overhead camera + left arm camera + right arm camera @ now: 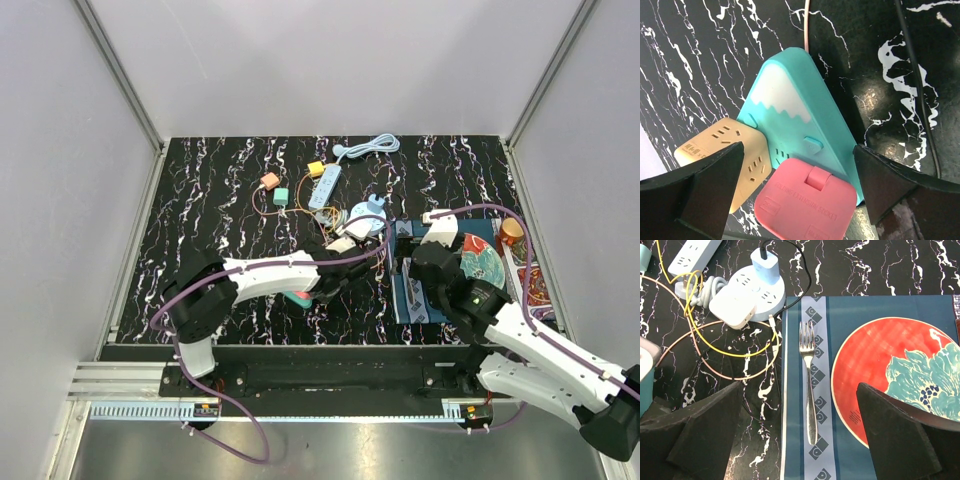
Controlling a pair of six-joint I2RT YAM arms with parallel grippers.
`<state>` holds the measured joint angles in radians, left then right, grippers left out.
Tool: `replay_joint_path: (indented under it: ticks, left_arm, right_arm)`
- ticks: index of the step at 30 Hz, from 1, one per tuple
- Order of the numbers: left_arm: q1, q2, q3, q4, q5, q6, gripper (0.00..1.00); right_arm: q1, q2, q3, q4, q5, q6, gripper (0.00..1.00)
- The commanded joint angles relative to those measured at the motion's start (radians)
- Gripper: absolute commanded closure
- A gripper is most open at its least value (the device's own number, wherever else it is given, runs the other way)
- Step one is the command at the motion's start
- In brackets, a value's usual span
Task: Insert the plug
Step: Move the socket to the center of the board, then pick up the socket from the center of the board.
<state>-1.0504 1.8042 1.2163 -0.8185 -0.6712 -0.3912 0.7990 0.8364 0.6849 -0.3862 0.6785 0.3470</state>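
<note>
Probably the plug, a pink cube adapter [807, 207] is lying on the table [680, 60], touching a teal mountain-shaped socket block [800, 110], with a tan cube [727, 150] beside it. It is looking light, rigid and slick, so gripping across its flat sides seems best. The left gripper [797, 150] is hovering over it, spread wide and empty; the right gripper [799, 385], equally wide, is hanging above a fork [810, 385].
</note>
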Motion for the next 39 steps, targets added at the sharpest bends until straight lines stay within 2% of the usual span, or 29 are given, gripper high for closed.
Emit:
replay_joint_path:
  ticks: [1,8,11,15,21,24,31,39]
  left_arm:
    - [0.000,0.030,-0.014,0.022,0.013,-0.006,0.01]
    - [0.062,-0.003,-0.073,0.024,-0.001,0.018,0.01]
    - [0.137,-0.048,-0.113,0.027,-0.017,0.072,0.01]
    - [0.295,-0.086,-0.141,0.051,-0.014,0.167,0.01]
    - [0.508,-0.057,-0.098,0.093,0.004,0.278,0.01]
    - [0.567,-0.057,-0.057,0.102,0.005,0.325,0.01]
    - [0.622,-0.195,-0.073,0.157,0.087,0.331,0.01]
    - [0.627,-0.505,-0.173,0.189,0.197,0.278,0.01]
  right_arm:
    - [-0.011,-0.014,0.001,0.041,0.039,0.018,0.00]
    - [-0.012,0.000,0.004,0.047,0.018,0.001,0.00]
    - [-0.012,0.013,0.001,0.056,0.007,-0.011,0.00]
    - [-0.015,0.044,0.002,0.102,-0.042,-0.040,0.00]
    - [-0.023,0.144,0.041,0.132,-0.118,-0.077,0.00]
    - [-0.029,0.196,0.064,0.162,-0.193,-0.101,0.00]
    - [-0.044,0.447,0.232,0.185,-0.319,-0.149,0.00]
    - [-0.102,0.771,0.556,0.175,-0.370,-0.152,0.00]
